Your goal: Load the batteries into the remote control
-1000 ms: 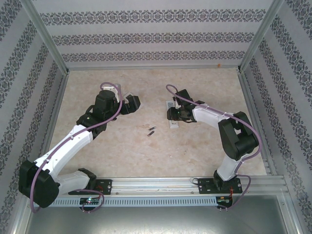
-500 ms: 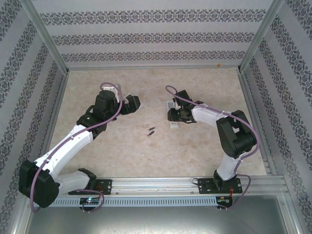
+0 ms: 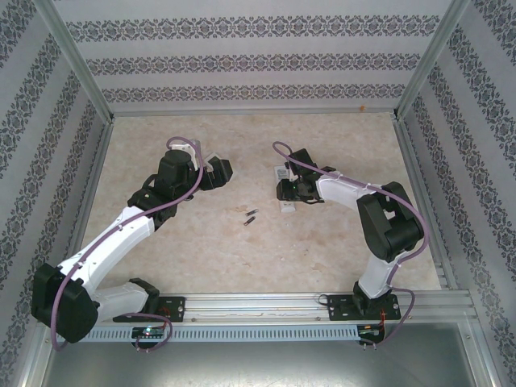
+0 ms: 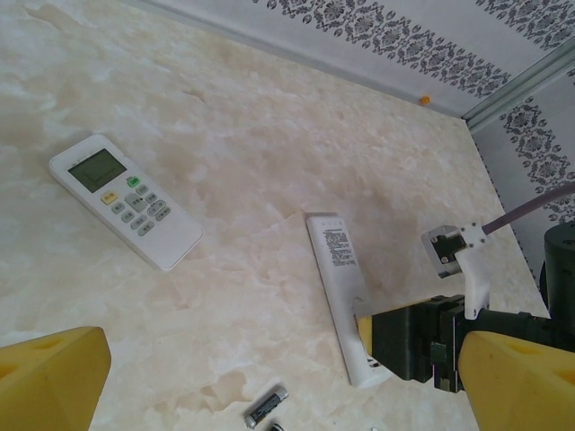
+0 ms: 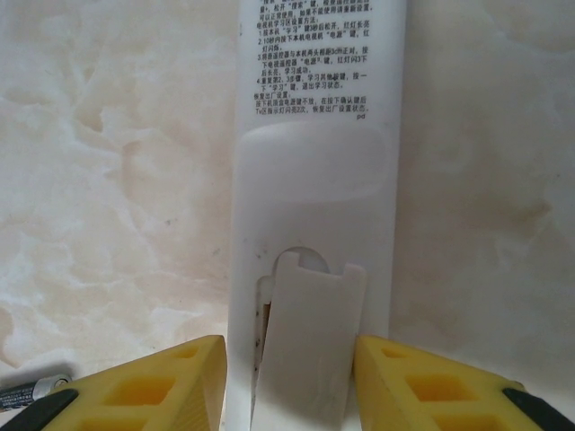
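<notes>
Looking across the marbled beige tabletop (image 3: 322,250), I see the right gripper (image 5: 289,364) set over the near end of a slim white plastic remote control (image 5: 314,135) that lies face down with its printed label up. Its yellow fingers (image 5: 171,382) stand partly closed, one on each side of the battery cover, though I cannot tell whether they truly squeeze it. Between them the small white battery cover (image 5: 310,350) sits crooked, with a dark sliver of the compartment showing along its left edge. Two tiny dark grey batteries (image 3: 251,216) with copper ends lie loose on the table, near the remote control, between the two arms and apart from both grippers. The left gripper (image 4: 286,355) hangs with its jaws spread wide and nothing in them. It is near a second white remote (image 4: 126,202), a broader one lying face up with a greenish screen and buttons, well apart from the first.
</notes>
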Controlling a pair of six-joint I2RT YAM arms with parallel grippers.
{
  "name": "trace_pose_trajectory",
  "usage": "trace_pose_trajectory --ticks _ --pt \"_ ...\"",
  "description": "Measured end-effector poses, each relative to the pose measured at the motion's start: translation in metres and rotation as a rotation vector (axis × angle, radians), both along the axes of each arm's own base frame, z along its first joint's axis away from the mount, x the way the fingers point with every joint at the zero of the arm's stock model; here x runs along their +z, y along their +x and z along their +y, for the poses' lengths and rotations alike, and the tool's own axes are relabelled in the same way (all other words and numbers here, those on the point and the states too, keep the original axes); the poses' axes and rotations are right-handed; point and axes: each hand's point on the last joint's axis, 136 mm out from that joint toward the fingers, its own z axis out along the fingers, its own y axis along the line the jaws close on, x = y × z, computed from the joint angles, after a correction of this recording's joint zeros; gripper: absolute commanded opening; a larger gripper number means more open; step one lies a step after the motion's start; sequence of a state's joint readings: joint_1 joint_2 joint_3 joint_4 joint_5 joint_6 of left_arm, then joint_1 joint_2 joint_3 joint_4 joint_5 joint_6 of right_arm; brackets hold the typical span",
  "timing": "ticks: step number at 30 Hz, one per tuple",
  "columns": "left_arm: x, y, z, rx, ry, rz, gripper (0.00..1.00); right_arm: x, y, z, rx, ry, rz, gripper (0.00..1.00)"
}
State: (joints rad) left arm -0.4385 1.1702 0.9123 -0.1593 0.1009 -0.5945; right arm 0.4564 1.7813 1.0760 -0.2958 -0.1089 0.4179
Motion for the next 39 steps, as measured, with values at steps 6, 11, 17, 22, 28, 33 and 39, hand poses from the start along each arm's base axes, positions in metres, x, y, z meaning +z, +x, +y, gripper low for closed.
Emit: trace_pose_trajectory --ticks 6,11,17,22,28,33,39 --pt "0.0008 0.0004 -0.0001 0.0 -0.001 -0.004 1.0 0.0012 0.0 0.0027 0.019 -0.006 -0.005 0.42" --pt "0.0008 0.0004 -0.0002 0.0 -0.002 -0.003 1.0 -0.0004 0.0005 0.0025 0.033 -0.02 -0.002 0.4" --pt "0.0009 0.0004 -0.0002 0.0 -0.002 -0.004 1.0 -0.0015 0.0007 0.0004 0.051 -0.041 -0.008 0.36" --pt "0.001 0.0005 -0.0003 0.0 -0.002 -0.004 1.0 -0.0019 -0.0014 0.0032 0.09 -0.078 -0.024 0.4" --pt "-0.0001 0.0016 -0.0016 0.0 -0.011 0.0 1.0 -0.0049 -0.0011 0.0037 0.106 -0.161 -0.034 0.37" --pt "-0.0005 0.0013 -0.0021 -0.002 -0.014 0.003 1.0 -0.0064 0.0 0.0023 0.102 -0.196 -0.026 0.34" --pt "-0.0005 0.0013 -0.0021 -0.001 -0.014 0.003 1.0 -0.0062 -0.0002 0.0015 0.098 -0.2 -0.018 0.32"
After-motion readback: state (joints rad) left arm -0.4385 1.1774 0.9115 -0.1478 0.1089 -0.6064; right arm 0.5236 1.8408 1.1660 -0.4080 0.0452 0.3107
